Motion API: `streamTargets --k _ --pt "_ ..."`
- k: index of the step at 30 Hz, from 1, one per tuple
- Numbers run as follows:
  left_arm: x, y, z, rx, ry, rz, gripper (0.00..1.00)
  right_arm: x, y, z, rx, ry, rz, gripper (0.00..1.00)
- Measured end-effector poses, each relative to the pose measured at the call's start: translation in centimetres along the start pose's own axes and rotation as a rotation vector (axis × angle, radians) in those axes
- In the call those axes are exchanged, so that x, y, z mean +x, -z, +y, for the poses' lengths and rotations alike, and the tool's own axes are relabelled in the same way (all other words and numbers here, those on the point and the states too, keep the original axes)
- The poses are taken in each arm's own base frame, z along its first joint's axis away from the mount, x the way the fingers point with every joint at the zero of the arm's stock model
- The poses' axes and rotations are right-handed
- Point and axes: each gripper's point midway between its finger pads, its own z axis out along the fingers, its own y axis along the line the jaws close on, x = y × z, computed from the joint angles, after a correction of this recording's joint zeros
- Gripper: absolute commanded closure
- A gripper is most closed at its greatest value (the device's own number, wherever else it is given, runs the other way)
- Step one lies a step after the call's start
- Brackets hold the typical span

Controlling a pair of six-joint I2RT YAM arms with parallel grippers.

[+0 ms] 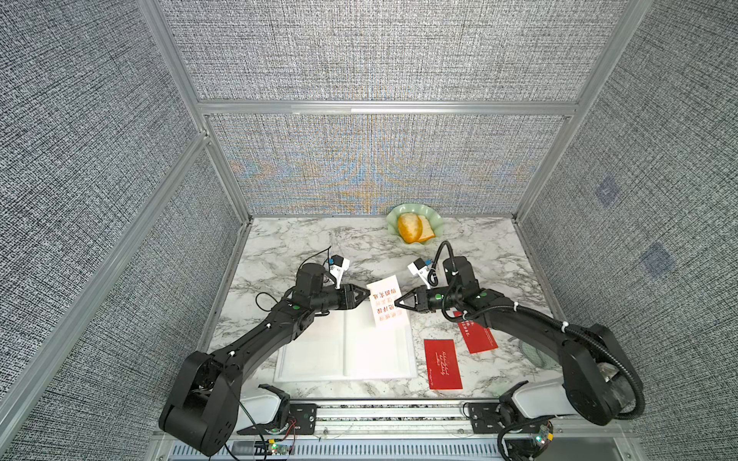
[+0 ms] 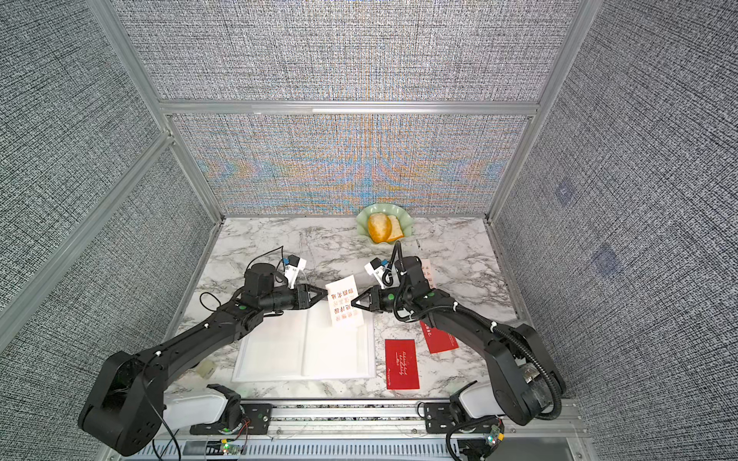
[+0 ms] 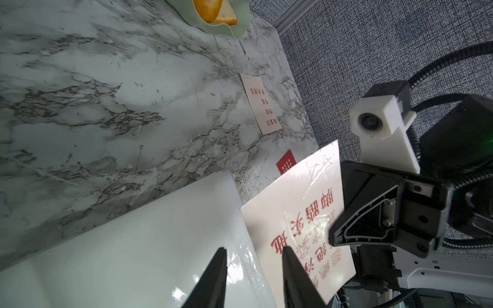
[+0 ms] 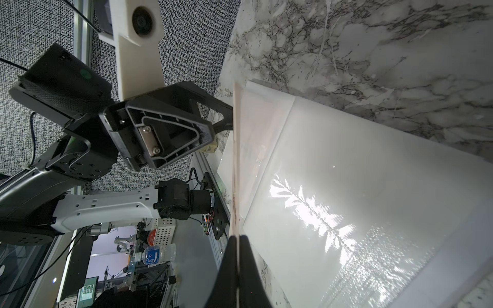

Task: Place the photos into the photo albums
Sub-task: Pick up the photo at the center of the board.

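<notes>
Album point(image 1: 311, 353) point(image 2: 275, 351) open flat on the table point(image 1: 279, 247), white pages up, plain in both top views. Right gripper point(image 1: 397, 302) point(image 4: 237, 238) above the album's far corner on the right arm's side, jaws pressed together on the edge of a cream photo point(image 1: 386, 301) point(image 3: 298, 221). Photo held steeply on edge, red characters turned toward the left arm, lower edge over the album's right page; touching that page or not, impossible to tell. Left gripper point(image 1: 366, 292) point(image 3: 254, 249) at the photo's opposite edge, over the album's far edge, jaws parted with a clear gap. In the left wrist view, one finger point(image 3: 296, 274) in front of the printed face, the other point(image 3: 213, 274) over bare page. No telling whether either finger touches the card. Strong glare across the album's page in the right wrist view. Red photo point(image 1: 443, 364) flat on the table just beside the album's near corner on the right arm's side, apart from it. Second red photo point(image 1: 483, 341) farther out from the album, partly under the right arm. Second cream photo point(image 3: 260, 104) point(image 2: 427, 268) flat on the table beyond the album, past the right gripper. Bowl point(image 1: 393, 218) with bread point(image 1: 410, 227) well beyond the album, at the table's back edge.
</notes>
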Motion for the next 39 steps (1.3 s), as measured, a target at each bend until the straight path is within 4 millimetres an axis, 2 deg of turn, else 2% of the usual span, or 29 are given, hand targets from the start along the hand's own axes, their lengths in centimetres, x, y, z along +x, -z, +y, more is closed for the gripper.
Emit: streamTargets --k 3,14,23,29,34,35,37,39 --pt "0.4 -0.3 0.1 0.014 0.012 0.024 0.61 0.2 -0.2 0.3 -0.014 0.009 0.014 1.0" --pt "1.2 -0.3 -1.9 0.149 0.006 0.066 0.62 2.1 -1.5 1.3 -0.082 0.026 0.099 1.0" --pt "1.3 -0.3 -3.1 0.22 0.008 0.082 0.77 2.3 -1.6 1.6 -0.099 0.053 0.122 1.0" --pt "1.4 -0.4 -3.1 0.229 0.017 0.09 0.99 2.3 -1.4 1.5 -0.098 0.067 0.126 1.0" --pt "1.1 -0.3 -3.5 0.247 0.004 0.085 1.0 1.9 -1.0 1.5 -0.096 0.067 0.125 1.0" --pt "1.0 -0.3 -3.6 0.248 0.002 0.082 1.0 1.9 -1.0 1.4 -0.095 0.065 0.125 0.97" --pt "1.0 -0.3 -3.7 0.252 0.002 0.082 1.0 1.8 -0.9 1.3 -0.094 0.059 0.123 0.77" --pt "0.9 -0.3 -3.4 0.242 0.008 0.076 1.0 1.6 -0.7 1.1 -0.09 0.055 0.117 0.65"
